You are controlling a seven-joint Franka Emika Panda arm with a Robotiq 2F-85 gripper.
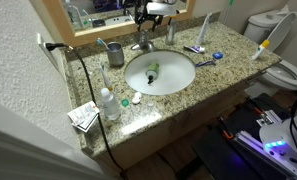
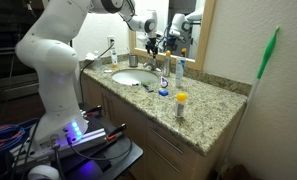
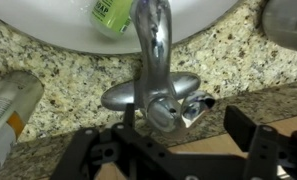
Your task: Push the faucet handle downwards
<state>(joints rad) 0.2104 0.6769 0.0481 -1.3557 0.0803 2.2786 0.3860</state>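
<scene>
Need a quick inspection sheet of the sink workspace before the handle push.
Surface: granite countertop, white basin set in it.
Job's things: chrome faucet handle, no contact seen.
Clutter: grey cup, white bottle, green item in basin.
Grippers: pincer open, close by the handle.
Cables: black cable crosses countertop, drops over its edge.
Surroundings: toilet beside counter, mirror above.

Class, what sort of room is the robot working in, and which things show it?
Most likely a home bathroom: a white oval basin set in a granite counter, a chrome faucet behind it, a mirror above, and a toilet beside the counter.
</scene>
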